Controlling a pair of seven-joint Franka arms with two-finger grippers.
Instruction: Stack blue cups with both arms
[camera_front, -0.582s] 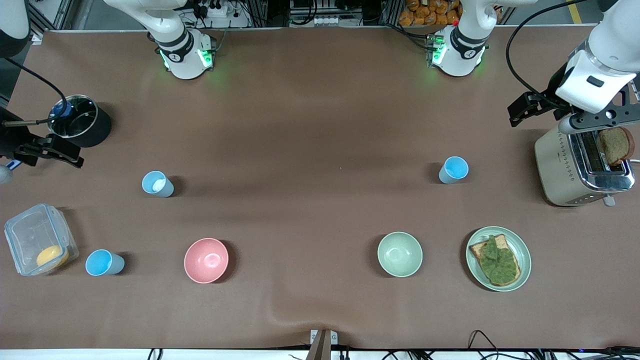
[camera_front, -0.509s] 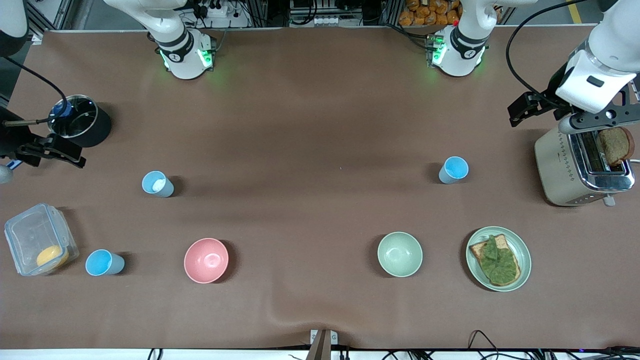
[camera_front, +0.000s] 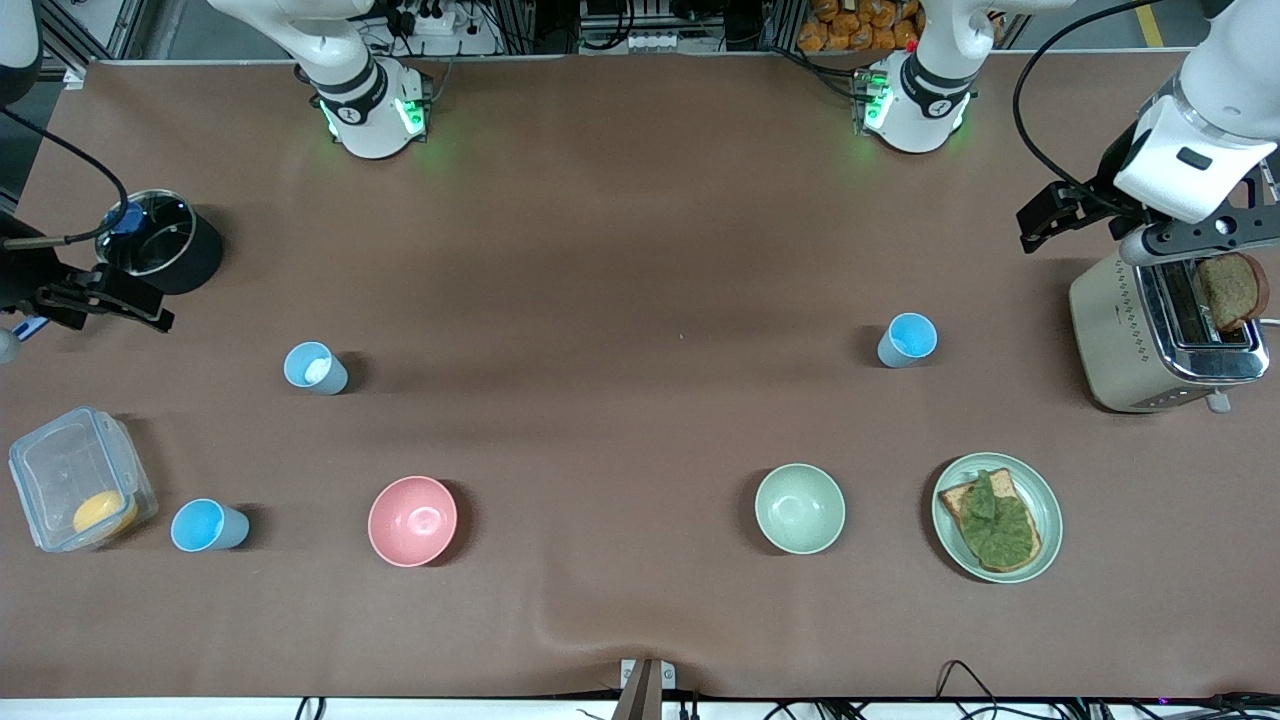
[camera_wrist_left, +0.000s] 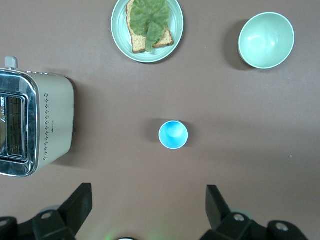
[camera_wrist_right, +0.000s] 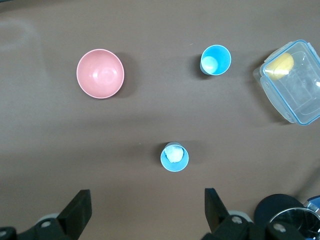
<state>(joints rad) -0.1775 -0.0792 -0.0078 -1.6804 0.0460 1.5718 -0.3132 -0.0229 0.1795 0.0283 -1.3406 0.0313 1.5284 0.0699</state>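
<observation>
Three blue cups stand upright and apart on the brown table. A bright sky-blue cup is toward the left arm's end, also in the left wrist view. A paler cup with something white inside is toward the right arm's end, also in the right wrist view. Another bright cup stands nearer the camera, beside the clear box. My left gripper is open and empty, high up by the toaster. My right gripper is open and empty, high up, mostly cut off in the front view.
A pink bowl and a pale green bowl sit near the camera. A plate with toast and lettuce, a toaster holding bread, a clear box with a yellow thing and a black pot stand near the table's ends.
Both hands have shifted only very slightly. Nothing on the table has moved.
</observation>
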